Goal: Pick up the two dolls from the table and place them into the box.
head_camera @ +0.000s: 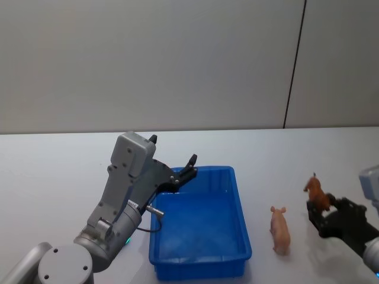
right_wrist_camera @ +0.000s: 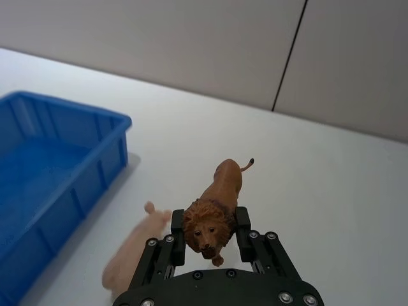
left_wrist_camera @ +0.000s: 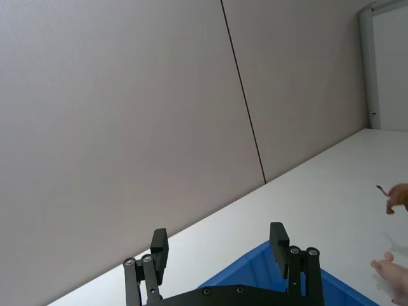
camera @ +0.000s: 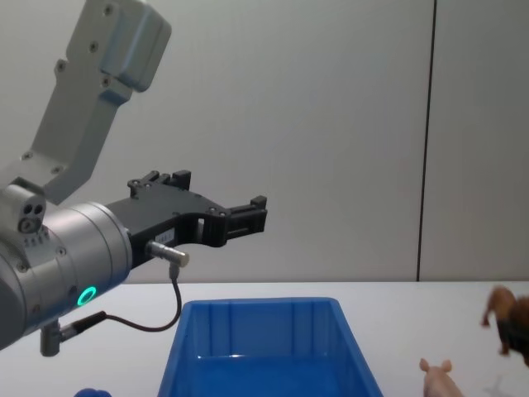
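Lion figure (right_wrist_camera: 220, 191), tawny with a shaggy mane, sat clamped at the head in the right gripper (right_wrist_camera: 210, 224), right of the blue box (head_camera: 240, 213). A pale pink pig (head_camera: 279, 229) was on the table (head_camera: 59, 171) between them. The left gripper (head_camera: 173, 151) hung with fingers spread above the box.

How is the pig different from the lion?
The pig is pale pink; the lion is brown with a mane. The pig sits free on the table; the lion is held by the right gripper. The pig is nearer the box. Both are small toys outside it.
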`<state>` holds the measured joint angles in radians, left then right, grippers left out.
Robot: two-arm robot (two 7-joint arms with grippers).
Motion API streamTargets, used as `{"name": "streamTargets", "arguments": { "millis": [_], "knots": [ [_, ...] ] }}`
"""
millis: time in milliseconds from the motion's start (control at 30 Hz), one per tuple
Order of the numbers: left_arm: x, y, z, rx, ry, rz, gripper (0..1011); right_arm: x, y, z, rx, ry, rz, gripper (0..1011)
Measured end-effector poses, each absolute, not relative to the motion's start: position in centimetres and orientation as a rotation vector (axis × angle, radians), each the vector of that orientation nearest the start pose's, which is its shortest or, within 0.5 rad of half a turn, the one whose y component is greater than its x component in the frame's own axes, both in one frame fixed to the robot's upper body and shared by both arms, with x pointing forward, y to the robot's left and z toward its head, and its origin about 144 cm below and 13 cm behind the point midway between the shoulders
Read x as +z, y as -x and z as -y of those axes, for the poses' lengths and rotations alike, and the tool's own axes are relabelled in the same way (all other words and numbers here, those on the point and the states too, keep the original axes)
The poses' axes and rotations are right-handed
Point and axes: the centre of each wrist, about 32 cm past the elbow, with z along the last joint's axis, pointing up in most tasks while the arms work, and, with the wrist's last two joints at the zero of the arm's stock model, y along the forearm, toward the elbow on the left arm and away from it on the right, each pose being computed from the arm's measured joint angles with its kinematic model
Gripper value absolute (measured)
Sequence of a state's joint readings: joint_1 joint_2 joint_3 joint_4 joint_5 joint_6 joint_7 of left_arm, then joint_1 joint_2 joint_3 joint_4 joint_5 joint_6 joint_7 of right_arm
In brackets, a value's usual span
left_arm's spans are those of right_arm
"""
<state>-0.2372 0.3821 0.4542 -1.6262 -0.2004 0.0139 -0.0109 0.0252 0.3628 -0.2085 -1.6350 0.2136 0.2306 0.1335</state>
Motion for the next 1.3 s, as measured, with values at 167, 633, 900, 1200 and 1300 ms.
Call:
{"name": "streamTargets", "arguments": {
  "millis": [167, 633, 900, 1200, 1300],
  "knots": [
    [120.4, -49.2, -19.8, 1.124, -0.061, 0.268, 1001, 117.4, -46.3, 25.6, -1.197, 0.242, -0.002, 439],
    [120.4, -49.2, -19.8, 1.124, -0.061, 0.268, 1001, 120.0, -48.4, 22.9, -1.020, 0.175, 0.025, 439],
    [120.4, -49.2, -19.8, 1.124, -0.061, 0.268, 1001, 120.5, -49.9, 21.2, -0.905, 0.165, -0.017, 439],
    [120.4, -49.2, -19.8, 1.124, -0.061, 0.268, 1001, 120.5, -52.0, 19.2, -0.778, 0.159, -0.108, 464],
    [120.4, -49.2, -19.8, 1.124, -0.061, 0.268, 1001, 120.3, -52.5, 18.6, -0.747, 0.158, -0.136, 559]
  ]
}}
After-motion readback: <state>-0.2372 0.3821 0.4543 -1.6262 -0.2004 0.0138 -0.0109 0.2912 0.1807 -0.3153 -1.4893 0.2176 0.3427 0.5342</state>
